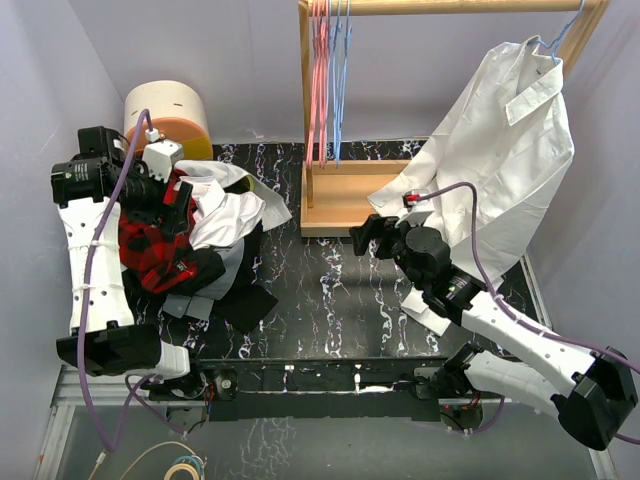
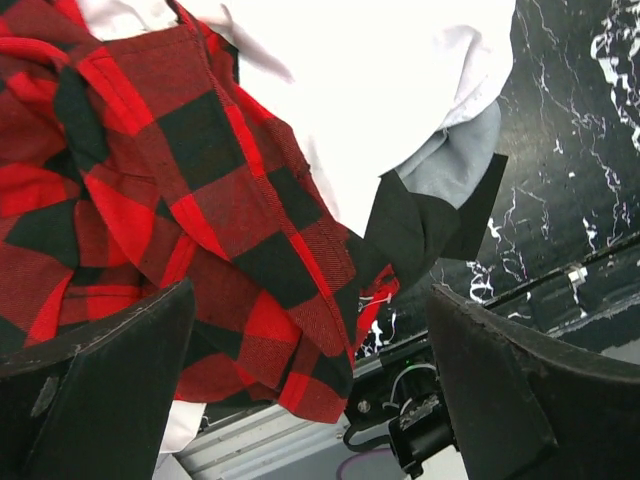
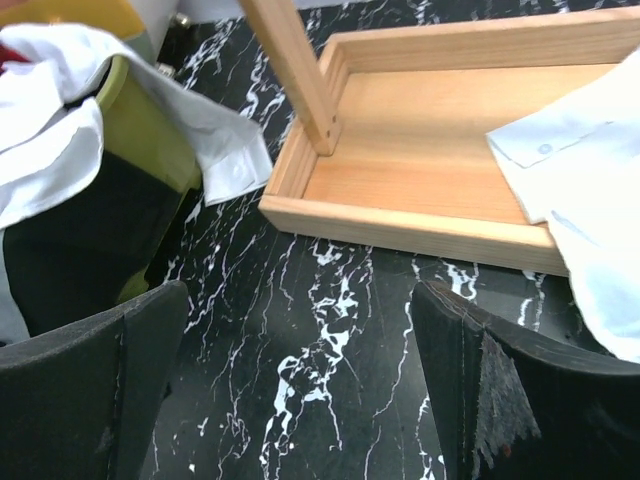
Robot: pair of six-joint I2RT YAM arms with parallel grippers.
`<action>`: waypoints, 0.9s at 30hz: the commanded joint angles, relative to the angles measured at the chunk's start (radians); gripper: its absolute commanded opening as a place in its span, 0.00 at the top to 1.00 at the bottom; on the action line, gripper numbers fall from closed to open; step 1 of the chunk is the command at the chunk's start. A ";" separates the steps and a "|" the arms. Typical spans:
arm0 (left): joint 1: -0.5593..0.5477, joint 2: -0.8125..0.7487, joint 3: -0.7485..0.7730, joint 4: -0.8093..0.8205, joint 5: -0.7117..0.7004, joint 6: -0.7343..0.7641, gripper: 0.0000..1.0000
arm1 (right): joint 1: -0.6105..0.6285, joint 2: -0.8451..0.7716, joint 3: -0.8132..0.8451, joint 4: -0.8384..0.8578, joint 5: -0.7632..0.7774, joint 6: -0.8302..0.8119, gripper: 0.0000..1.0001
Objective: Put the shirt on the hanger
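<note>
Left gripper (image 2: 310, 300) (jaws wide) hovers over crumpled shirt (image 2: 150, 200).

Count: check shirt (image 1: 150, 245) ×1; hung white shirt (image 1: 500, 150) ×1; wooden rack (image 1: 345, 200) ×1; round drum (image 1: 165, 112) ×1; left hand (image 2: 310, 300) ×1, right hand (image 3: 300, 290) ×1. Pink hangers (image 1: 320, 80), blue hangers (image 1: 342, 80): several, number unreadable.

Even, diffuse light from above; shadows soft under the clothes pile (image 1: 225, 215). White garments (image 2: 400, 90) blow out in left wrist view. Marble tabletop (image 1: 330, 290) has mild sheen. Wrist-view fingers (image 3: 90, 400) blurred, out of focus; top view sharp.
</note>
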 commanded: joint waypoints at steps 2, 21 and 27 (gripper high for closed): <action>-0.032 0.013 -0.045 -0.060 0.019 0.048 0.03 | -0.002 0.051 0.075 0.060 -0.158 -0.041 0.02; -0.200 0.000 -0.273 0.066 -0.284 -0.072 0.66 | -0.001 0.082 0.043 0.145 -0.434 -0.082 0.02; -0.214 -0.001 -0.060 -0.058 -0.286 -0.050 1.00 | 0.001 0.091 0.052 0.169 -0.569 -0.090 0.02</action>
